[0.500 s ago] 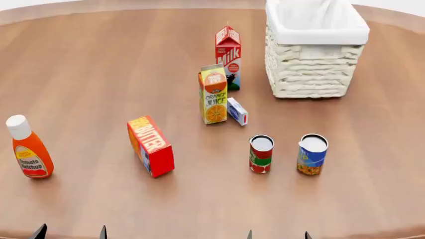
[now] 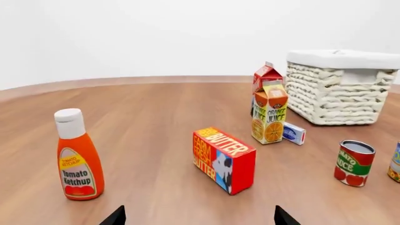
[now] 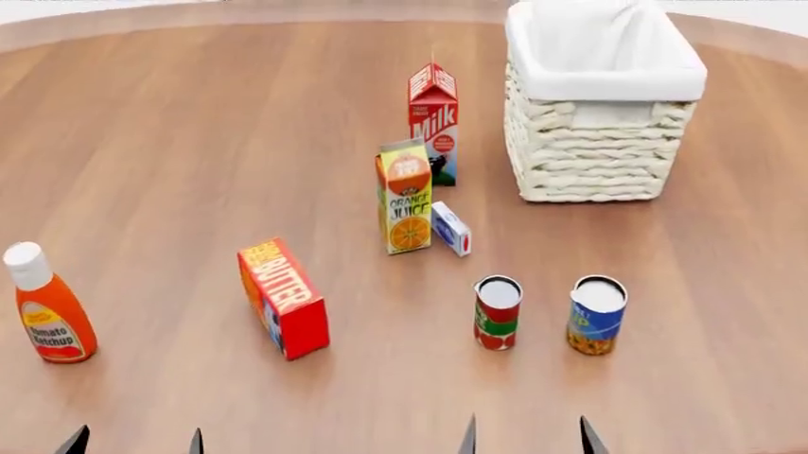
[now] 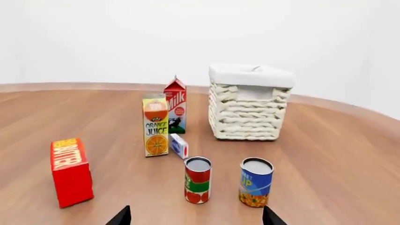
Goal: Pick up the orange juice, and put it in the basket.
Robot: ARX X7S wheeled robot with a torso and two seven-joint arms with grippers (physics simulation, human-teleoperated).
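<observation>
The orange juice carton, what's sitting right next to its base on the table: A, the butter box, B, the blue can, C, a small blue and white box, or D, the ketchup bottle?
C: a small blue and white box lies right beside the base of the orange juice, while the ketchup bottle, blue can and butter box stand well apart from it.

Only the dark fingertips of both grippers show, at the near edge of the head view. The left gripper sits near left, its two tips spread wide apart with nothing between them. The right gripper sits near right, tips likewise parted and holding nothing. Each wrist view shows its own pair of tips spread. No arm links are visible.
</observation>
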